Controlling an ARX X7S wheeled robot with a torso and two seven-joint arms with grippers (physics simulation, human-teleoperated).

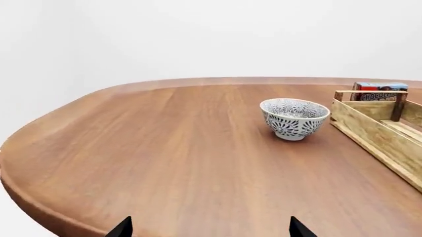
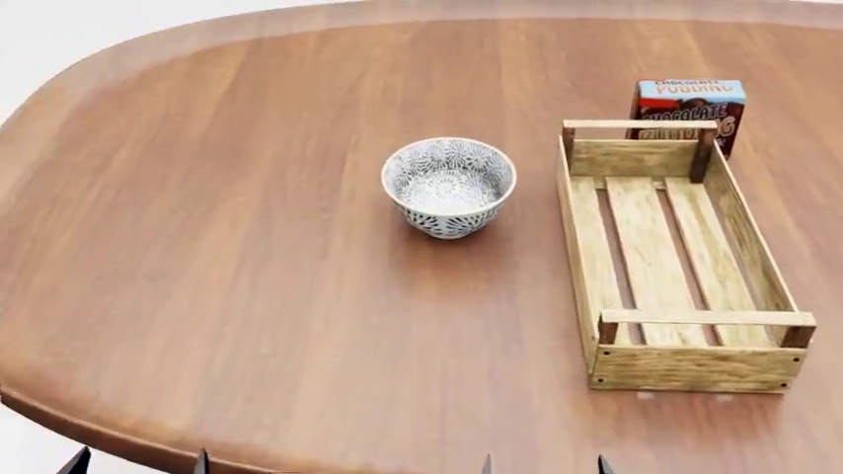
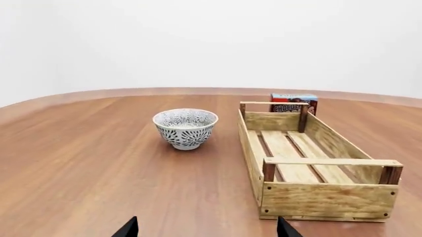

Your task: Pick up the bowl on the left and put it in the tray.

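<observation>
In the left wrist view, the patterned bowl (image 1: 295, 118) stood upright on the brown wooden table (image 1: 165, 158), just beside the near long side of the slatted wooden tray (image 1: 379, 131) but apart from it. A chocolate pudding box (image 1: 379, 91) showed behind the tray's far end rail. Only the two dark fingertips of the left gripper (image 1: 211, 229) appeared at the edge of the picture, spread wide with bare table between them, well short of the bowl.

In the head view, the bowl (image 2: 449, 186) sat left of the tray (image 2: 672, 257), a strip of table separating them. The pudding box (image 2: 689, 114) stood upright against the tray's far end, outside it. Nothing lay on the slats. The left gripper (image 2: 138, 462) and the right gripper (image 2: 543, 464) showed only as tips at the bottom edge, each pair parted, both near the table's front rim.

In the right wrist view, the bowl (image 3: 186, 128) lay beside the tray (image 3: 316, 163), with the pudding box (image 3: 293, 102) behind the far rail. The right gripper (image 3: 207, 228) had its tips spread, holding nothing.
</observation>
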